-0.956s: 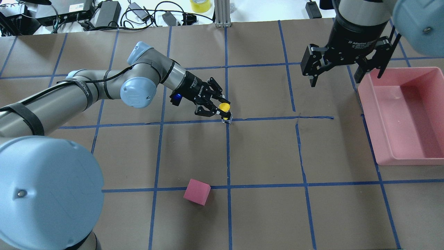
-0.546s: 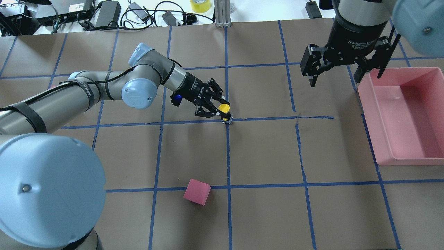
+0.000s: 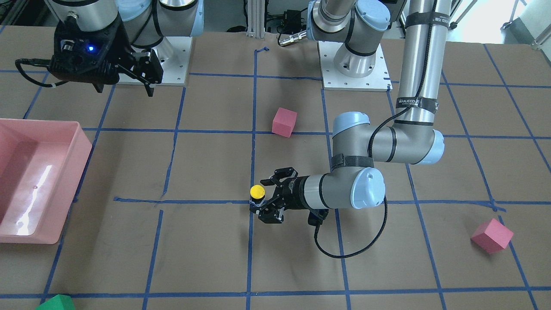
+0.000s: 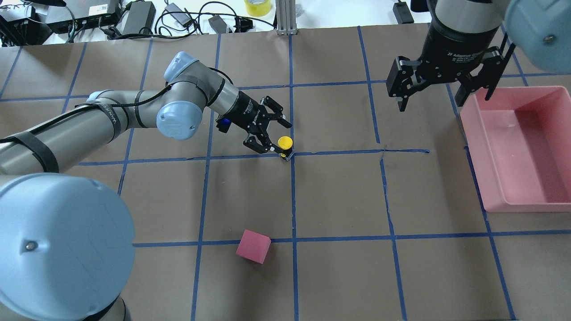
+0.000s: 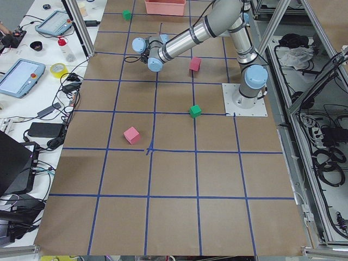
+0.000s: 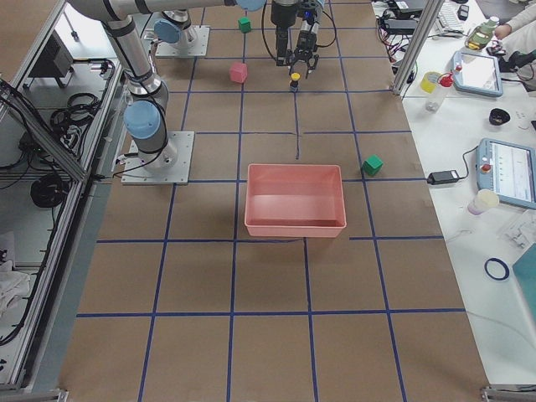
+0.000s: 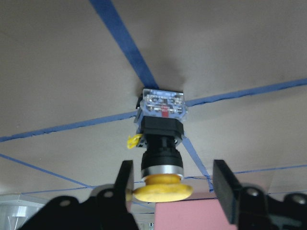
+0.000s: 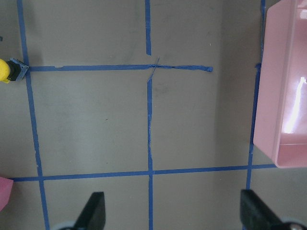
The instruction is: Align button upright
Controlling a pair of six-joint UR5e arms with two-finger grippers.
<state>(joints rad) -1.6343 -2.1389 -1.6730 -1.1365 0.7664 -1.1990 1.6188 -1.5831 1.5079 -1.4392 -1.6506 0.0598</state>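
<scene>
**Button** [image 7: 162, 143]. Stood upright on the bench [image 4: 348, 196]. The silver-white base block is seated on a crossing of blue tape lines [image 4: 339, 152], with the black body above it and the yellow cap uppermost. It is judged to be standing unaided, carried by its flat base.

**Left fingers** [image 7: 224, 189]. Held parted and brought in low from the side, so that the cap is flanked, one finger on each side. Nothing is gripped. A clear gap is seen at one finger; the other lies just beside the cap rim, and contact there cannot be ruled out.

**Right fingers** [image 8: 94, 211]. Spread wide and empty, held high above the bench near the pink tray [image 4: 490, 196], well apart from the button. They are judged to be parked out of the way.

**Also listed.** Pink cube [image 4: 253, 246], well apart from the button. Green cube [image 3: 56, 302], at the bench edge.

**Status.** Release is judged under way. A straight withdrawal is called for, since the tall, narrow button may be toppled if its cap is brushed.
</scene>
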